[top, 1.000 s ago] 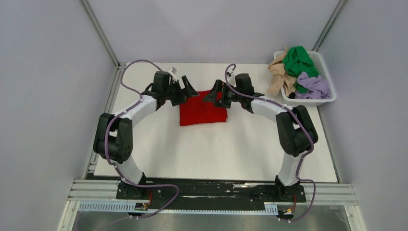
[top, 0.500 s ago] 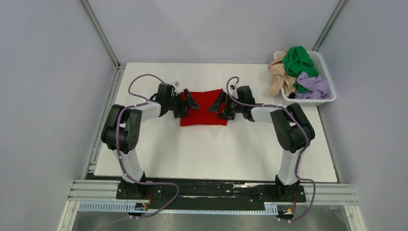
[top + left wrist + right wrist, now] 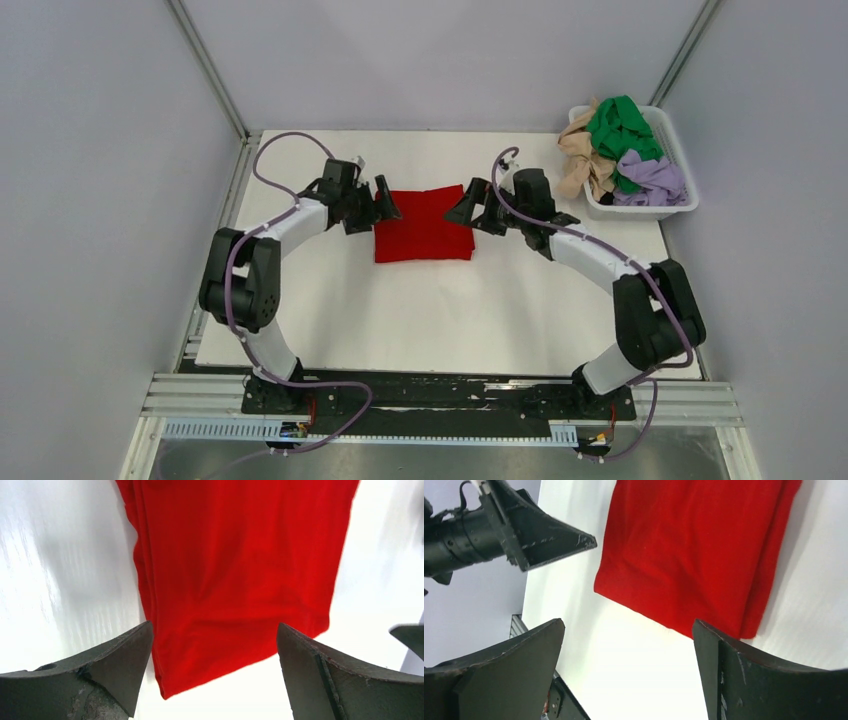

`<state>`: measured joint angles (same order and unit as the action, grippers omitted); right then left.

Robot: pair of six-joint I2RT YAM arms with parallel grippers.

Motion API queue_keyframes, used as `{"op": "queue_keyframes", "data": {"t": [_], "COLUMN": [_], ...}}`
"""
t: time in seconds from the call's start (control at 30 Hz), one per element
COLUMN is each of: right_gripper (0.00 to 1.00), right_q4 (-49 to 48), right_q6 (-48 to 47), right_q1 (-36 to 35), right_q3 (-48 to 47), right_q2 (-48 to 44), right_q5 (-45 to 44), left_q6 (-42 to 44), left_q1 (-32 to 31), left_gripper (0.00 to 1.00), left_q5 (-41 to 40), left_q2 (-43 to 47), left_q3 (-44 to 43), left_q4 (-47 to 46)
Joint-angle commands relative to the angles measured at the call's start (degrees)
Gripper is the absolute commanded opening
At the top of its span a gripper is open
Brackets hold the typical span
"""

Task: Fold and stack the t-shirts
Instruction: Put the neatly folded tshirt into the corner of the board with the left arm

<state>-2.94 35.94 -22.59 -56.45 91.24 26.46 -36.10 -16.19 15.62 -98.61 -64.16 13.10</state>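
Note:
A bright red t-shirt (image 3: 423, 224) lies folded into a flat rectangle on the white table (image 3: 450, 310). My left gripper (image 3: 385, 200) hovers open at its left edge, and my right gripper (image 3: 462, 205) hovers open at its right edge; neither holds anything. In the left wrist view the red t-shirt (image 3: 240, 570) shows between and beyond the spread jaws of the left gripper (image 3: 214, 625). The right wrist view has the red t-shirt (image 3: 694, 550) ahead of the open right gripper (image 3: 628, 622). Green (image 3: 620, 125), beige-tan (image 3: 580, 150) and lavender (image 3: 650, 178) t-shirts sit crumpled in the basket.
The white plastic basket (image 3: 650, 210) stands at the table's far right corner, with the beige-tan cloth hanging over its left rim. Grey walls close in the table on three sides. The left gripper's fingers (image 3: 539, 535) show in the right wrist view.
Both grippers have drawn outward from over the red t-shirt to its left and right edges, staying open. The right arm's elbow has swung out to the right. The shirt lies still.

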Motion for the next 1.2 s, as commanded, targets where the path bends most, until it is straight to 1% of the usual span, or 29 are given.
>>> {"op": "queue_keyframes", "data": {"t": [0.0,0.13,0.33,0.4,0.43,0.47,0.5,0.53,0.57,0.6,0.63,0.67,0.7,0.77,0.8,0.83,0.87,0.9,0.97,1.07,1.17], "right_gripper": [1.0,1.0,1.0,1.0,1.0,1.0,1.0,1.0,1.0,1.0,1.0,1.0,1.0,1.0,1.0,1.0,1.0,1.0,1.0,1.0,1.0], "right_q4": [4.8,8.0,10.9,11.6,12.0,12.2,12.4,12.6,12.7,12.8,12.9,12.9,13.0,13.0,13.0,13.0,13.0,13.0,13.0,12.9,12.8], "right_q6": [-3.4,-4.6,-6.5,-7.1,-7.4,-7.6,-7.8,-8.0,-8.0,-8.2,-8.4,-8.5,-8.7,-9.1,-9.3,-9.5,-9.7,-9.9,-10.4,-11.0,-10.8], "right_q1": [-0.1,-0.1,0.0,0.0,0.0,0.0,0.0,0.1,0.1,0.1,0.2,0.3,0.3,0.5,0.7,0.9,1.1,1.3,1.9,2.8,4.0], "right_q3": [3.9,6.8,9.2,9.5,9.8,10.0,10.2,10.5,10.7,10.9,11.1,11.3,11.5,11.8,11.9,12.0,12.0,12.1,12.1,11.9,10.8], "right_q2": [-5.1,-10.7,-16.2,-17.3,-17.8,-18.1,-18.5,-18.8,-19.1,-19.4,-19.7,-19.9,-20.1,-20.6,-20.7,-20.8,-20.8,-20.8,-20.6,-19.8,-17.6], "right_q5": [-5.7,-10.9,-17.0,-18.5,-19.2,-19.9,-20.6,-21.4,-22.0,-22.5,-22.9,-23.2,-23.5,-24.2,-24.7,-25.0,-25.3,-25.6,-26.2,-27.4,-29.6], "left_q6": [3.8,4.4,3.7,3.9,4.2,4.3,4.6,4.9,5.3,5.4,5.8,6.1,6.5,7.7,8.6,9.2,11.0,11.9,14.8,21.2,25.6], "left_q1": [0.5,0.5,0.1,-0.3,-0.5,-0.9,-1.2,-1.7,-1.9,-2.5,-2.6,-2.8,-2.9,-2.9,-2.9,-2.8,-2.8,-2.7,-2.0,-0.1,3.0], "left_gripper": [1.0,0.98,0.86,0.75,0.67,0.63,0.52,0.45,0.32,0.26,0.16,0.13,0.06,0.01,0.0,0.0,0.0,0.0,0.0,0.0,0.0], "left_q5": [-3.4,-4.4,-4.1,-5.0,-5.3,-6.0,-6.4,-7.5,-8.3,-10.3,-11.6,-13.9,-14.7,-18.8,-21.6,-24.9,-26.5,-30.4,-35.0,-38.2,-40.2], "left_q2": [-7.1,-12.6,-18.2,-19.9,-20.5,-21.5,-21.9,-22.6,-22.9,-23.5,-23.8,-24.3,-24.5,-24.9,-25.0,-25.1,-25.3,-25.7,-26.7,-28.7,-32.1], "left_q3": [-6.3,-10.3,-12.2,-13.7,-14.4,-15.7,-16.2,-17.2,-17.8,-18.9,-19.7,-21.0,-21.7,-23.7,-25.2,-26.0,-28.0,-30.1,-33.5,-38.0,-44.0], "left_q4": [5.9,9.4,10.4,11.9,12.5,13.8,14.5,15.7,16.3,17.9,18.8,20.6,21.4,23.7,25.0,26.2,26.8,28.1,29.2,29.1,29.0]}}
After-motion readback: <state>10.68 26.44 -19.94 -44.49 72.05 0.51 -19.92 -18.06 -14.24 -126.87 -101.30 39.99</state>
